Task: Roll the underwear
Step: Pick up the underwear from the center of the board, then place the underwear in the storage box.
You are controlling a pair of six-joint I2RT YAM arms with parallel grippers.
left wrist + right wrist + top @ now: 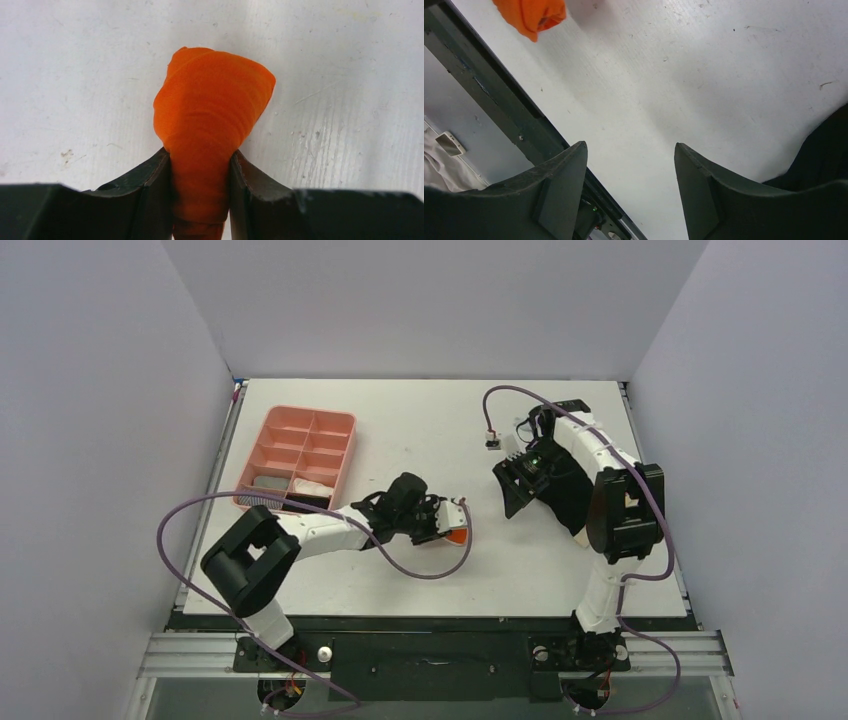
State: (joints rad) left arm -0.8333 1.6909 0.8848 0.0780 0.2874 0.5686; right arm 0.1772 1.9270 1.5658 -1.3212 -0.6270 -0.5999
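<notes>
The orange underwear (212, 115) is a tight roll held just above the white table, and my left gripper (200, 167) is shut on its near end. From above, this roll (457, 534) shows as a small orange patch just past my left gripper (446, 520) at mid-table. The black underwear (562, 490) lies bunched under my right arm, and its edge (824, 150) shows at the right of the right wrist view. My right gripper (630, 147) hangs open over bare table with nothing between its fingers, beside the black cloth (515, 488). The orange roll (531, 15) is close by, to its left.
A pink compartment tray (262, 450) stands at the left back with a few small items in its near cells. A purple cable with a small plug (492, 442) hangs over the table near my right arm. The table's dark front rail (499, 100) runs along the near edge.
</notes>
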